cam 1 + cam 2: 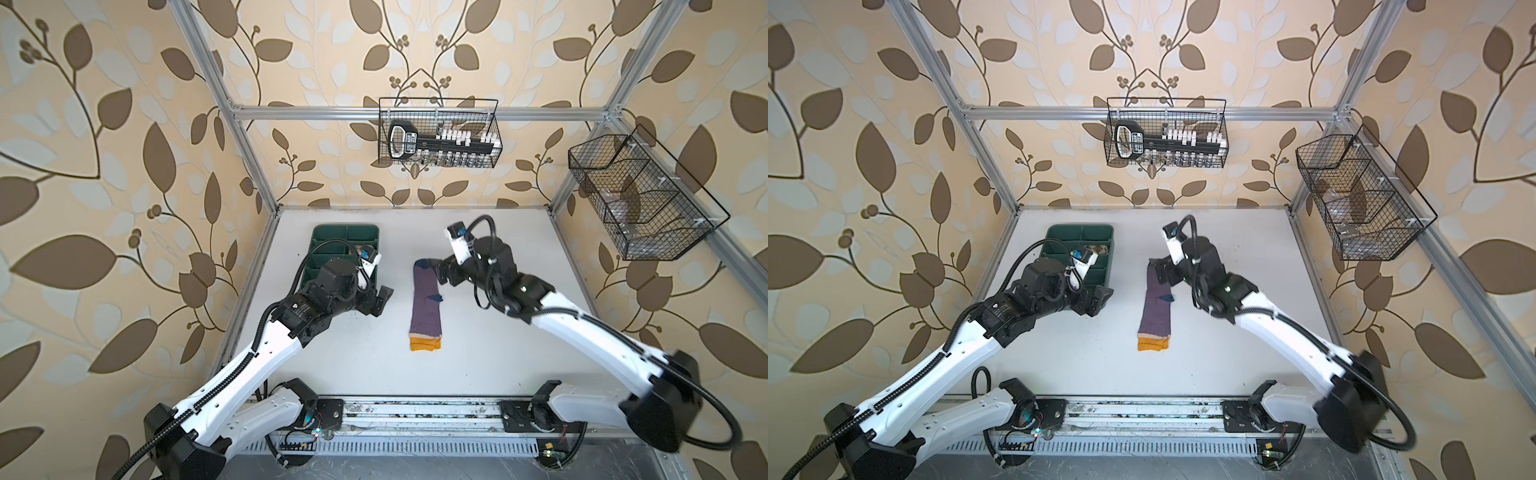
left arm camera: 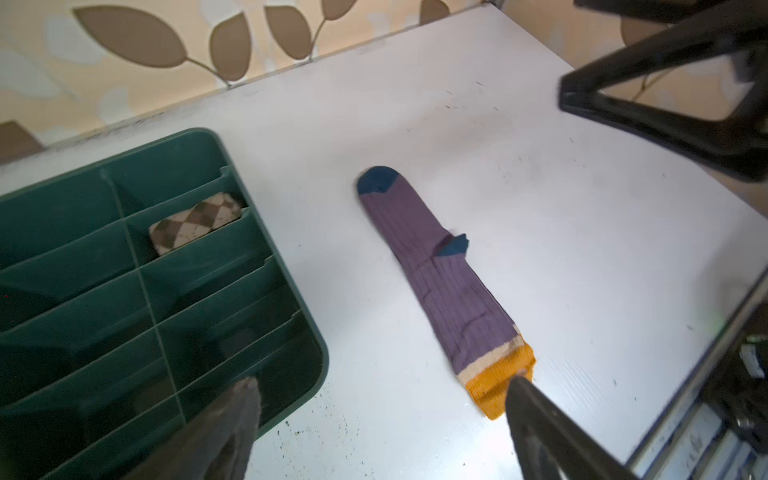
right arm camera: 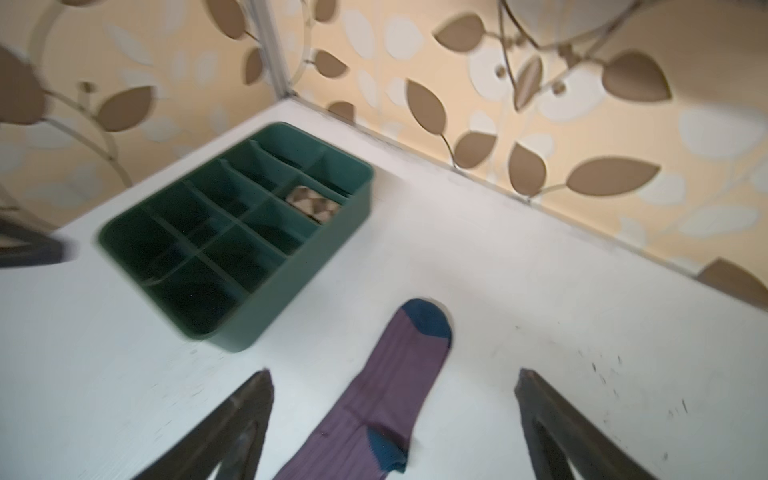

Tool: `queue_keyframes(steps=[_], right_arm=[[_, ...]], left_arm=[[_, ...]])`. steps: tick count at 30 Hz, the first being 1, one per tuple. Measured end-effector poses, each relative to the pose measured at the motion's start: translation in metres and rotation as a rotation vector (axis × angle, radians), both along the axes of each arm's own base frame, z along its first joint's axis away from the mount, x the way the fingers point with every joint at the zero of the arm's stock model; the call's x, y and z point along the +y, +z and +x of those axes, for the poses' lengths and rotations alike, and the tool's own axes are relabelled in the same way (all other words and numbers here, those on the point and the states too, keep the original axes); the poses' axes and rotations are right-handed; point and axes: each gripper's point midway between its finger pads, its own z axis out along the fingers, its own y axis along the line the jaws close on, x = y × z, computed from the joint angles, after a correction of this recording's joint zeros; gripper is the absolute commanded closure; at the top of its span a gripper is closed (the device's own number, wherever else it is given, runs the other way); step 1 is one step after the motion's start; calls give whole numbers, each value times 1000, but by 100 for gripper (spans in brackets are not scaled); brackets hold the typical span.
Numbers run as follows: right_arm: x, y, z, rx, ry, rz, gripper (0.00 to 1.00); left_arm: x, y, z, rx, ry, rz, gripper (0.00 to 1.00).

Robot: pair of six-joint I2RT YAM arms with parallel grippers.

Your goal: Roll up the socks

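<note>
Purple sock (image 1: 424, 307) lies flat at table centre; argyle sock (image 2: 197, 222) sits bundled in green tray (image 2: 291, 291), far left. Left gripper (image 1: 381, 300) and right gripper (image 1: 441, 272) both gape wide, empty. Black tool (image 1: 440, 143) label unreadable.

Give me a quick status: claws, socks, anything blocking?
Both open: left gripper beside tray, right gripper over toe end of purple sock. Sock flat, unrolled; argyle sock bundled in tray. Nothing blocking.

Green divided tray (image 1: 328, 245) on white table (image 1: 374, 370), back wire basket (image 1: 386, 120), side wire basket (image 1: 590, 162)
</note>
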Motion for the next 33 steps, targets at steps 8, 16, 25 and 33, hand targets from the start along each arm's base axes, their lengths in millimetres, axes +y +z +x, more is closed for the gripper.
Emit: queue_keyframes(steps=[8,16,25,33], right_arm=[[4,-123,-123,-144,356,-678,4],[-16,-189,-153,-210,570,-1001,25],[12,-223,-138,-194,570,-1012,29],[12,-242,-112,-137,517,-1020,62]], left_arm=[[-13,-25,-45,-118,-230,97,13],[-20,-19,-61,-244,-335,115,14],[-23,-22,-62,-249,-356,130,14],[-23,-22,-62,-250,-356,129,14]])
